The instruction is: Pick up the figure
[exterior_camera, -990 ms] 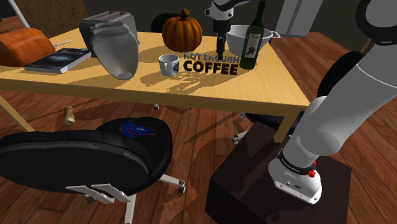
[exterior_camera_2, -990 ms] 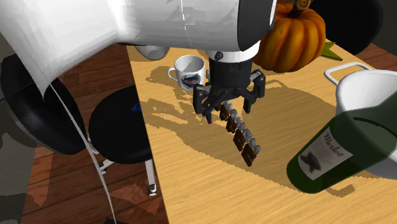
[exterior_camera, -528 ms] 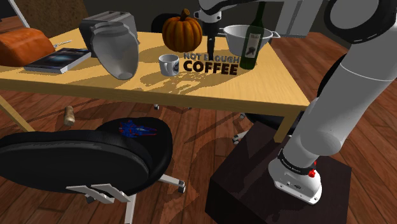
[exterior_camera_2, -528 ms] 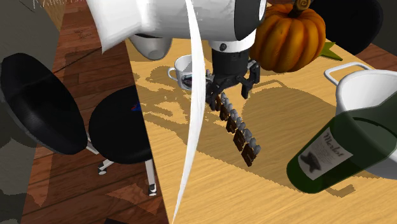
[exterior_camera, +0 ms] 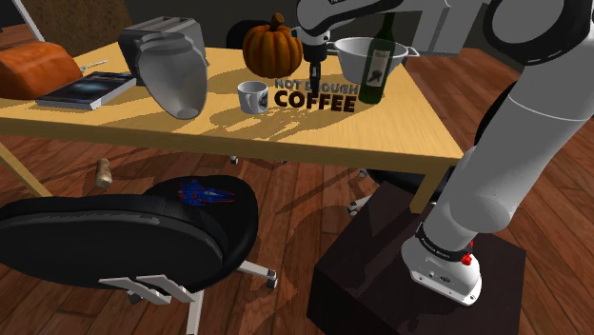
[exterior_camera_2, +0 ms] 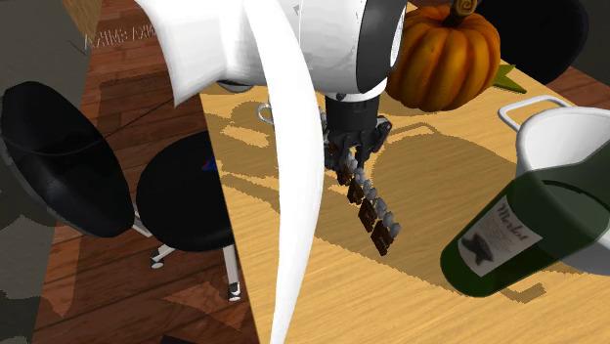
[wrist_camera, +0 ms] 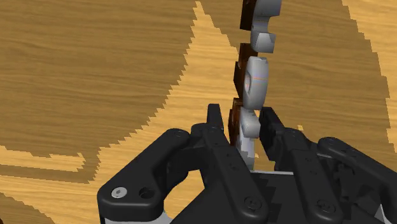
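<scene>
Beside the dark box stand (exterior_camera: 362, 276), the shoulder camera looks down across the pale wooden tabletop (exterior_camera: 409, 124); the second hangs close above it, sharing the round orange pumpkin (exterior_camera: 273, 46); the wrist camera peers closest.

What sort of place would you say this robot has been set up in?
Probably a home kitchen or dining corner: a wooden table carries a toaster, a pumpkin, a wine bottle and the lettered figure, beside a swivel chair.

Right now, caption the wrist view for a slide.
Black fingers clasp one end of the letter sign on the wooden table.
</scene>
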Tool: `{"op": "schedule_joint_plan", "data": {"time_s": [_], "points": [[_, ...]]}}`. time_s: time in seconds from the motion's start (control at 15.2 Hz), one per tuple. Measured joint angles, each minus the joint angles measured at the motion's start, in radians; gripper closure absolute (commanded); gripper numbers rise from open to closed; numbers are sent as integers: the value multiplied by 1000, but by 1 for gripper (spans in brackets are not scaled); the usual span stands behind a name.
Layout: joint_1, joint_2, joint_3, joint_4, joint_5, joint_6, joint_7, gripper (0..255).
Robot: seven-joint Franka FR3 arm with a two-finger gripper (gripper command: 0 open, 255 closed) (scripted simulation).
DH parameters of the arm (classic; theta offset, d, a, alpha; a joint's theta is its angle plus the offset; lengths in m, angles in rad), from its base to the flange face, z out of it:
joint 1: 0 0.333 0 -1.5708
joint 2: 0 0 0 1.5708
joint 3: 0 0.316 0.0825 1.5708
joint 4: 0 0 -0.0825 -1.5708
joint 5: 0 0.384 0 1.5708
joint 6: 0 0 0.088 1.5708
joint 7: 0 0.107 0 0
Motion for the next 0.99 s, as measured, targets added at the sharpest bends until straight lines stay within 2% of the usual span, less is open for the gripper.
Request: {"op": "schedule_joint_plan", "data": {"time_s": [0.53,0.99], "points": [[0,0,0,0,0,1,0,255],[1,-5,1,69,1,-73,-7,255]]}}
